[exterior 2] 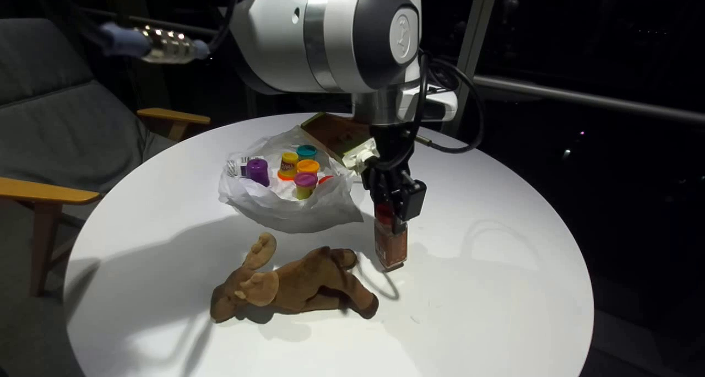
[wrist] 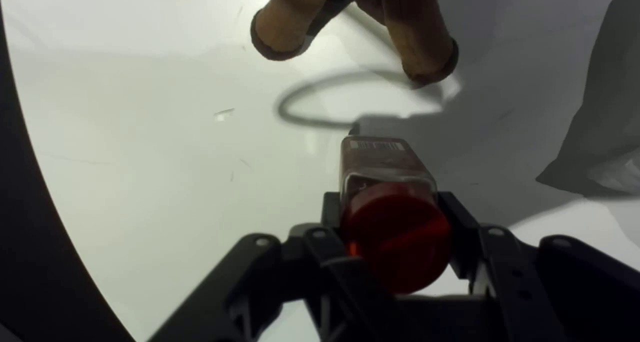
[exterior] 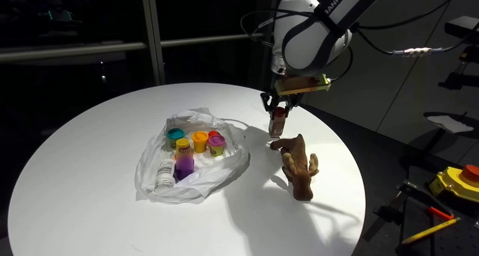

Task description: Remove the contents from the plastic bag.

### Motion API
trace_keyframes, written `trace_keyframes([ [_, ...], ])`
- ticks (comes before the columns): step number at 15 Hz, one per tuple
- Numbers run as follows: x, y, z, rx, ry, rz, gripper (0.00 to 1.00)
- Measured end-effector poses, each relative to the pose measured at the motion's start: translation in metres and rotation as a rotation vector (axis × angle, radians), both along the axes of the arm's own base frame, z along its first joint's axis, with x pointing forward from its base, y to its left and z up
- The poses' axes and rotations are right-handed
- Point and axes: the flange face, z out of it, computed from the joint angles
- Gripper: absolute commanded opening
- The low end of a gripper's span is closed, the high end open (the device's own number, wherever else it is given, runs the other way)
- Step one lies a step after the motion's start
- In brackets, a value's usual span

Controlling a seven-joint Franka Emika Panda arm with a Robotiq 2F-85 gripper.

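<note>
My gripper [wrist: 392, 222] is shut on a clear bottle [wrist: 375, 157] with a red cap and brown contents, a pad on each side near the cap. In both exterior views the bottle [exterior: 276, 125] hangs upright low over the table, right of the bag; whether its base touches is unclear. The wrinkled plastic bag [exterior 2: 286, 214] lies spread open. Inside it are teal [exterior: 175, 135], orange [exterior: 200, 142], yellow [exterior 2: 288, 165], red [exterior: 213, 133] and purple-lidded [exterior: 216, 145] cups, a purple container [exterior 2: 257, 172] and a white bottle [exterior: 165, 173] on its side. A brown figure [exterior 2: 308, 278], antlered, lies outside the bag.
The round white table [exterior: 93, 218] carries everything. In the wrist view the brown figure's legs [wrist: 420, 37] are just beyond the bottle, and the bag's edge [wrist: 600, 147] shows at right. A grey chair [exterior 2: 49, 101] stands beside the table.
</note>
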Motion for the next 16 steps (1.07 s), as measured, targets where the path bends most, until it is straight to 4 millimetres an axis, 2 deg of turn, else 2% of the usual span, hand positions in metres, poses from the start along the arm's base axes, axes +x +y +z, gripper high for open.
trace_keyframes([
  [1,0.002,-0.003,-0.002,0.0,-0.001,-0.01,0.75],
  [5,0.006,-0.021,-0.002,0.004,-0.013,-0.059,1.0],
  [8,0.011,-0.032,0.013,-0.005,-0.041,-0.074,1.0],
  [10,0.016,-0.031,0.031,-0.005,-0.072,-0.071,1.0],
  [11,0.019,-0.026,0.043,-0.003,-0.09,-0.062,1.0],
  [13,0.026,-0.002,0.067,0.013,-0.126,-0.01,1.0],
  [16,0.031,0.062,0.089,0.055,-0.139,0.155,1.0],
])
